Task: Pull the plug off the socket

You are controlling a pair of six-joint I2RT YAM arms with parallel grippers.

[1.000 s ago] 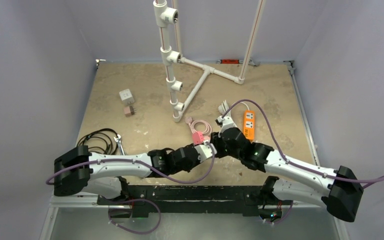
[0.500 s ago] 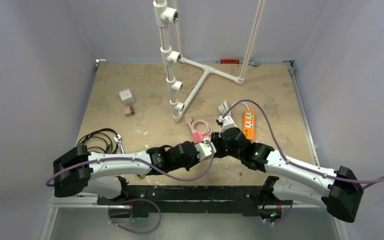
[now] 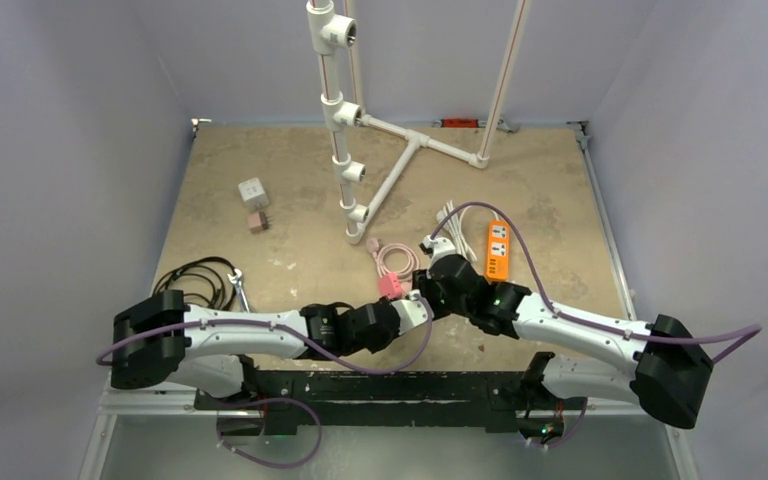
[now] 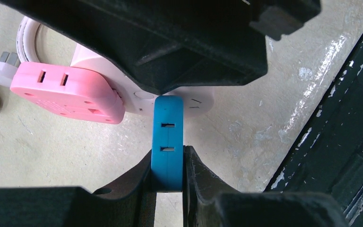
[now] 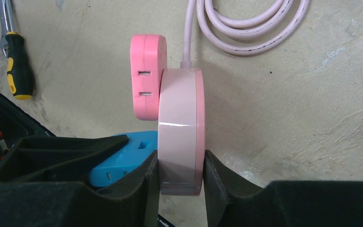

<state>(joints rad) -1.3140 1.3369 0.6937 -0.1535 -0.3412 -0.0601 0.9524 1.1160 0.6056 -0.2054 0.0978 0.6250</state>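
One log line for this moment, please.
left gripper: shut on blue plug | right gripper: shut on pink socket | blue plug: against socket face | pink plug: flush on socket

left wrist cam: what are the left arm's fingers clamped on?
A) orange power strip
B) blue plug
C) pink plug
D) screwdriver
B: the left fingers pinch the blue plug from both sides. The pink plug sits clear of them, and the right fingers grip the round pink socket.
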